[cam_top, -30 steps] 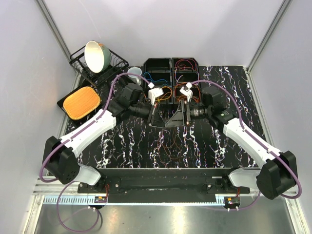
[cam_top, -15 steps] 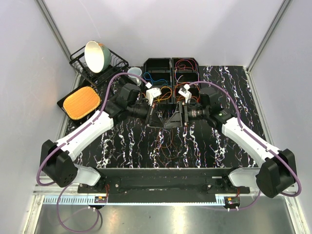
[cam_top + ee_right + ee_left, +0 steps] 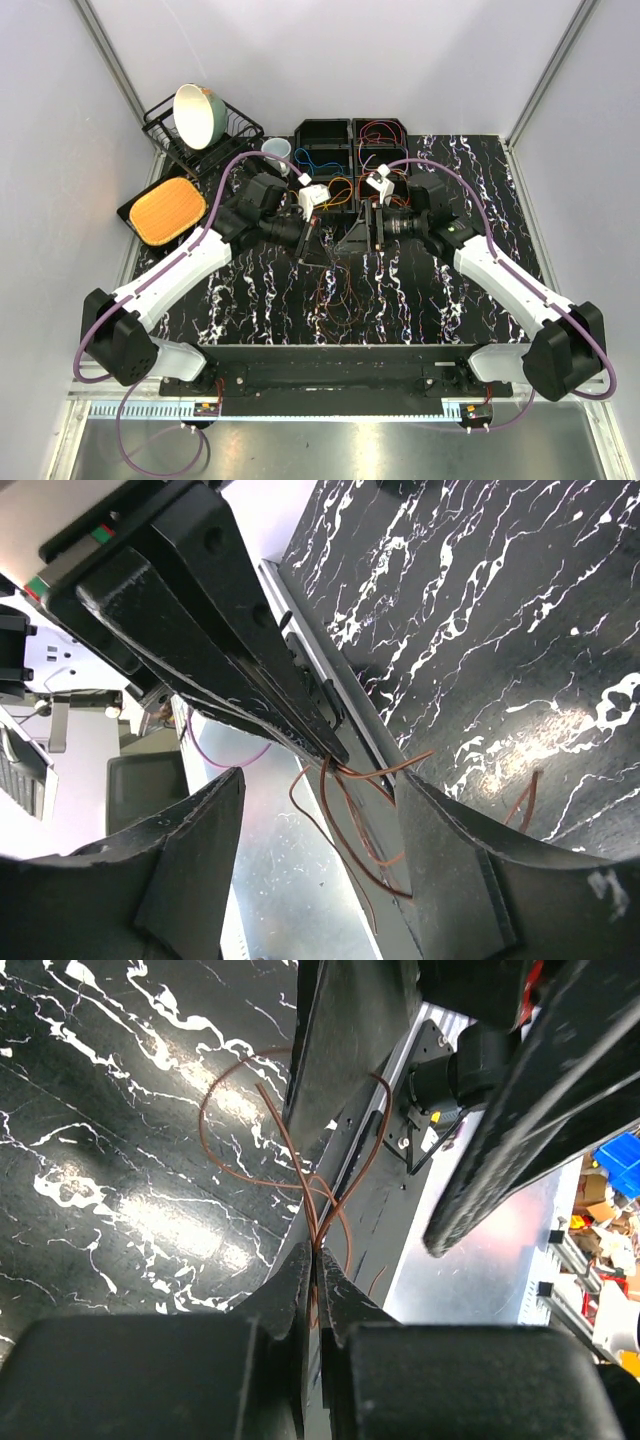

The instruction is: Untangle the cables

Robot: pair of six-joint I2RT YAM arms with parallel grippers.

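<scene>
Cables (image 3: pixel 333 292): thin brown-orange wire strands in a loose tangle. The long axis runs from the two grippers at mid-table toward the near edge. The upper ends are held up at the grippers, and the lower loops lie on the surface short of that edge.

Black, white-veined marble-pattern table top (image 3: pixel 240 290): bare surface shows left and right of the tangle, and between it and the near edge.

Black plastic compartment box (image 3: pixel 351 140), at the far edge just behind the grippers: a blue cable (image 3: pixel 318 158) is coiled in a left compartment. Red cables (image 3: pixel 381 130) lie in the far right one. An orange cable (image 3: pixel 340 190) is in a near compartment, partly hidden by the wrists.

Black wire dish rack (image 3: pixel 228 137), far left corner: holds a cream bowl (image 3: pixel 195 112) standing on its edge.

Black tray with an orange ribbed mat (image 3: pixel 168 210): beside the rack, on its near side.

White cup (image 3: pixel 277 150): between rack and box.

Left gripper (image 3: pixel 316 1260): jaws together, clamped on brown-orange strands that cross at the tips.

Right gripper (image 3: pixel 322 780): jaws apart, strands hanging between them, no contact seen.
</scene>
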